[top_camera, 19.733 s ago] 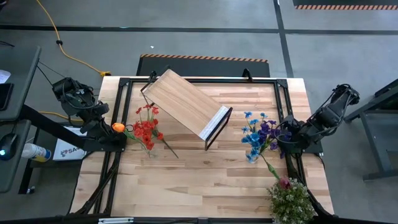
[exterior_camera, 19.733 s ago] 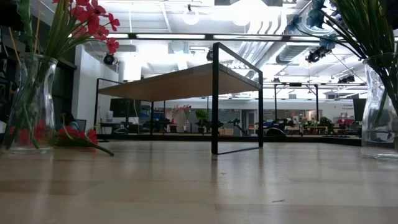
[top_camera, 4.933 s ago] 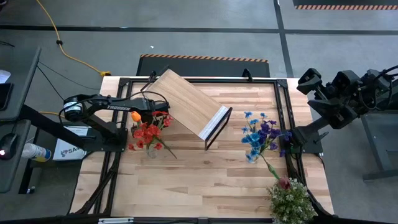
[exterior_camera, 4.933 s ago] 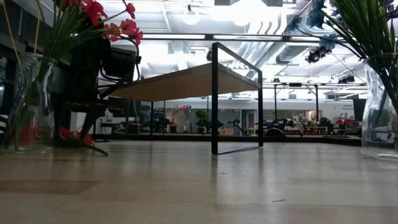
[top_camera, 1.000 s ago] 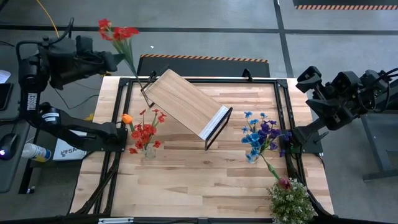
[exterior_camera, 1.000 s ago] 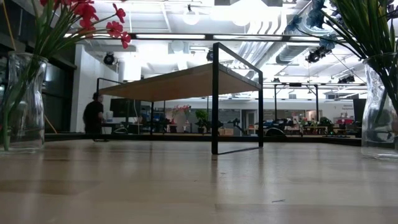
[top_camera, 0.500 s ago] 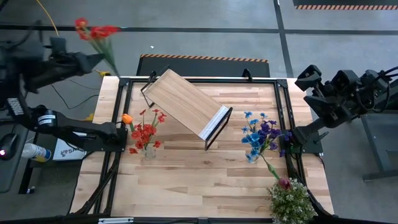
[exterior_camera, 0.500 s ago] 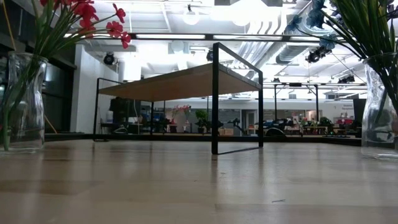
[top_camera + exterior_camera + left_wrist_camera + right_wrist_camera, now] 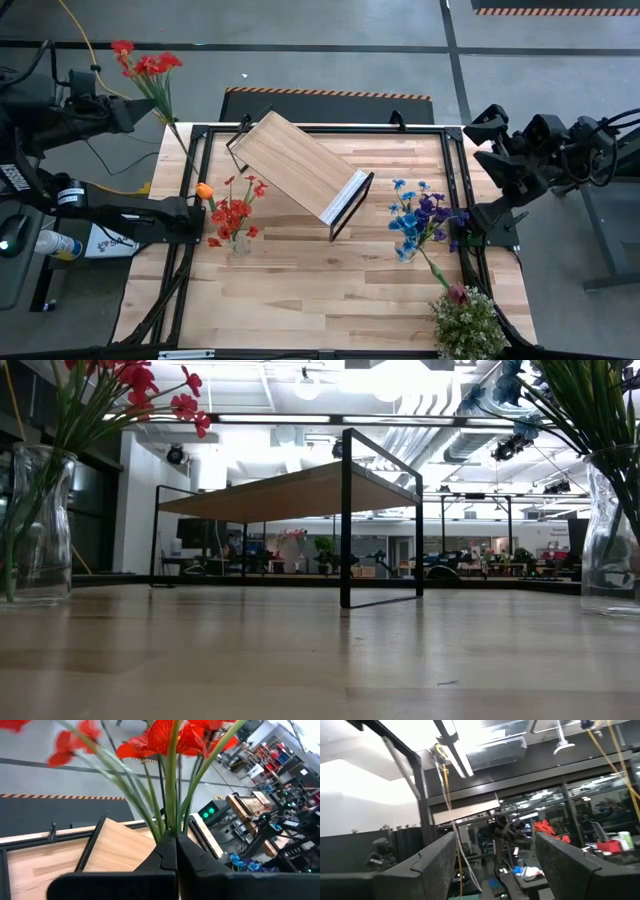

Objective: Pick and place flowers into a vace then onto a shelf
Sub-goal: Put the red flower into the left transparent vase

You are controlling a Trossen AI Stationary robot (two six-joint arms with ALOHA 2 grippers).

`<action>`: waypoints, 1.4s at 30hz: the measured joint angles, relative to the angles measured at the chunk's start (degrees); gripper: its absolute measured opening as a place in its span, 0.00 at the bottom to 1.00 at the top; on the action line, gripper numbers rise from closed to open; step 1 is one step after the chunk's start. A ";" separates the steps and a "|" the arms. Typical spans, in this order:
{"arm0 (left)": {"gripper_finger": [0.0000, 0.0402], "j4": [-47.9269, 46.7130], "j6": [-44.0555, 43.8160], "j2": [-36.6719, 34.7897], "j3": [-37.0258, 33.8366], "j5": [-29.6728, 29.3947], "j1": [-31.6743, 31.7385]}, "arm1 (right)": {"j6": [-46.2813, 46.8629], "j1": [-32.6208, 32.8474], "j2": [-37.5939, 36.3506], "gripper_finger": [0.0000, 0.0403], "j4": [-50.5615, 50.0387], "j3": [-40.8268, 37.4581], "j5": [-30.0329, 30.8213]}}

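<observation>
Wood table (image 9: 330,290), shelf (image 9: 300,166) angled at its far middle. Red spray (image 9: 146,72) stood clear beyond the table's far-left corner, stems pinched in the closed left gripper (image 9: 170,851). Right gripper (image 9: 490,865) raised past the right edge, jaws wide, empty.

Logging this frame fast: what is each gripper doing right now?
Left gripper: shut on the red flowers, raised beyond the table's far-left corner.
Right gripper: open, empty, raised off the table's right side.

Wooden table (image 9: 330,290) carries shelf (image 9: 300,165) and two vases (image 9: 240,243).
</observation>
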 joint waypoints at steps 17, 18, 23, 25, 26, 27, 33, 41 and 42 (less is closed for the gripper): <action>0.06 -1.48 3.77 -10.72 -0.45 3.08 0.09 | -1.56 0.00 2.73 0.65 5.19 0.00 2.00; 0.06 -1.46 4.60 -10.84 -0.44 3.50 0.09 | -1.85 0.00 2.73 0.65 5.19 0.00 2.50; 0.06 -1.41 7.78 -11.29 -0.59 6.12 0.09 | -3.89 0.00 2.71 0.65 5.28 0.00 3.81; 0.06 -1.35 8.55 -11.96 -0.57 6.77 0.09 | -4.26 0.00 2.73 0.65 5.76 0.00 3.85; 0.06 -1.34 8.95 -12.40 -0.76 7.36 0.09 | -4.36 0.00 2.71 0.65 6.14 0.00 3.85; 0.06 -1.33 9.08 -12.89 -1.10 7.84 0.19 | -4.51 0.00 2.71 0.65 6.58 0.00 3.85; 0.06 -1.39 12.75 -17.71 -7.08 11.95 7.22 | -5.55 0.00 2.66 0.65 8.97 0.00 3.83; 0.06 -1.41 15.12 -25.83 -12.96 22.08 20.63 | -7.57 0.00 2.62 0.65 12.14 0.00 3.82; 0.06 -1.42 15.42 -26.55 -13.36 23.52 22.29 | -7.83 0.00 2.62 0.65 12.42 0.00 3.83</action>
